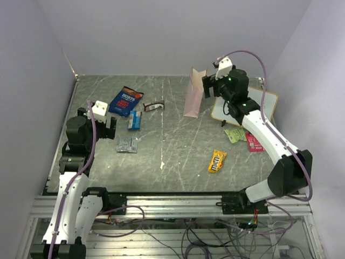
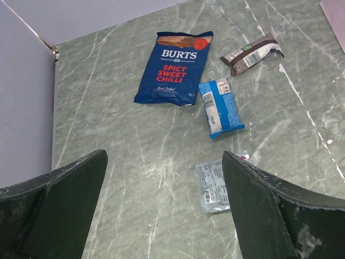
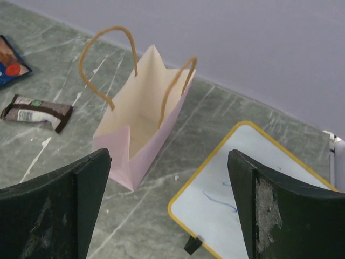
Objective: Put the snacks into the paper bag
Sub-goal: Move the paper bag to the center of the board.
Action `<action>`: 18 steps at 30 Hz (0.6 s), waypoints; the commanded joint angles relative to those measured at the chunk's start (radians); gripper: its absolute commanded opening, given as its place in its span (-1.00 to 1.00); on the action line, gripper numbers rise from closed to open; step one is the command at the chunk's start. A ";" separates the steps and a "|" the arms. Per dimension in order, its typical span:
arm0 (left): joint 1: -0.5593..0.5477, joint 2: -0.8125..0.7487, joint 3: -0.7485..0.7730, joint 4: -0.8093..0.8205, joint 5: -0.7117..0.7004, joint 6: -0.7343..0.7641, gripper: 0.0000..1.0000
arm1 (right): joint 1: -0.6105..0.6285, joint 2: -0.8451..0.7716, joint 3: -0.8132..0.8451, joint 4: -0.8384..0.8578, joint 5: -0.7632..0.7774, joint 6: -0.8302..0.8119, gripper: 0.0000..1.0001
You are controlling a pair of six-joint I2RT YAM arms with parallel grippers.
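The paper bag (image 3: 141,116) gapes open upward, while the white board (image 3: 253,181) lies just beside it.

A finger (image 2: 269,216) hides part of the silver-grey packet (image 2: 210,186) — the right wrist view crops the chip bag (image 3: 9,59).

chip bag (image 2: 176,67) "BURTS SPICY SWEET CHILLI"

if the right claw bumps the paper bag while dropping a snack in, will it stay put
Probably not. The paper bag stands upright, tall on a narrow base, and looks empty inside, so it's likely light and apt to tip or slide at a nudge. Its thin paper walls would probably buckle rather than resist a push.
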 commanded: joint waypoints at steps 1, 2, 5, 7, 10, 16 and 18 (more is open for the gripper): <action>0.033 -0.007 0.003 0.025 0.076 0.014 0.99 | 0.046 0.073 0.084 0.065 0.139 -0.022 0.77; 0.035 -0.008 0.004 0.023 0.082 0.014 0.99 | 0.051 0.093 0.101 0.062 0.153 -0.020 0.75; 0.040 -0.011 0.009 0.015 0.093 0.019 0.99 | 0.061 0.164 0.154 0.053 0.202 -0.005 0.62; 0.043 -0.016 0.014 0.009 0.103 0.025 0.99 | 0.065 0.201 0.181 0.057 0.242 0.000 0.55; 0.049 -0.022 0.017 0.006 0.114 0.021 0.99 | 0.066 0.249 0.224 0.045 0.278 0.010 0.46; 0.052 -0.023 0.011 0.007 0.136 0.037 0.99 | 0.066 0.302 0.269 0.002 0.252 0.041 0.33; 0.051 -0.027 0.005 0.006 0.137 0.041 0.99 | 0.066 0.294 0.258 0.003 0.227 0.051 0.24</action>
